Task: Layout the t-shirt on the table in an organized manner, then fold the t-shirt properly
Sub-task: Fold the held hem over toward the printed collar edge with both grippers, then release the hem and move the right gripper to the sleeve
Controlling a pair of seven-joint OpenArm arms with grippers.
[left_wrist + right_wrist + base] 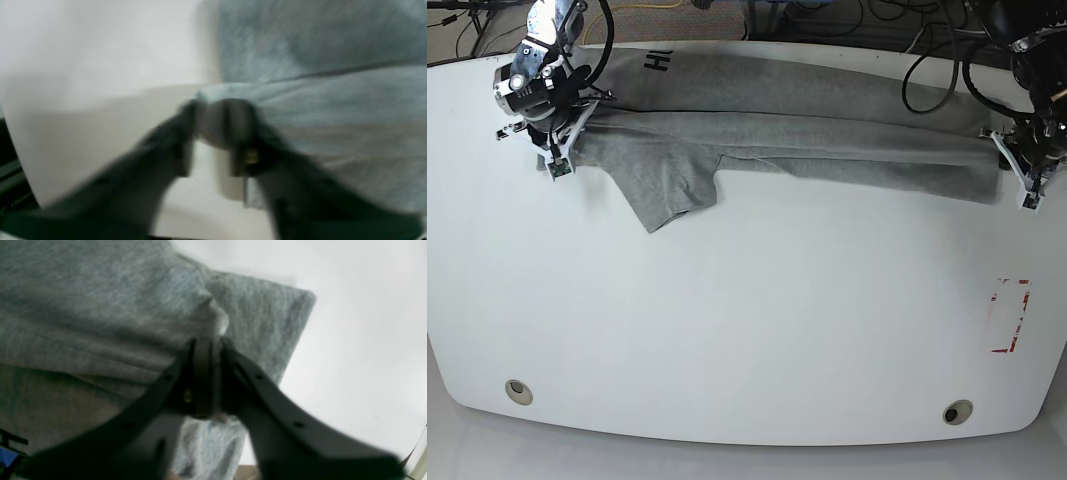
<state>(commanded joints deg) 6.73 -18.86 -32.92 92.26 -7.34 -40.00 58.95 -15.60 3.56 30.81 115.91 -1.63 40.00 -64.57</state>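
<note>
1. The desk (747, 330) is a broad white top with rounded corners, and most of its surface is bare.
2. Two small round grommet holes sit near its front edge, one at 7 o'clock (518, 391) and one at 5 o'clock (957, 411).
3. A small red-and-white rectangular mark (1009, 316) lies at about 4 o'clock, well apart from the garment.
4. The t-shirt (827, 140) lies in a long band along the far side of the desk, from 10 o'clock to 2 o'clock, folded over on itself lengthwise.
5. One sleeve (662, 190) sticks out toward the middle of the desk, and black lettering (657, 62) shows near the far edge at 11 o'clock.
6. The right gripper (208, 343), at 10 o'clock in the base view, has its fingers nearly together on a pinched ridge of grey cloth.
7. The left gripper (217, 116), at 2 o'clock, has its fingers closed on the shirt's corner at the desk surface; this view is blurred.
8. Beyond the far edge, dark floor and black cables (867, 30) show.
</note>
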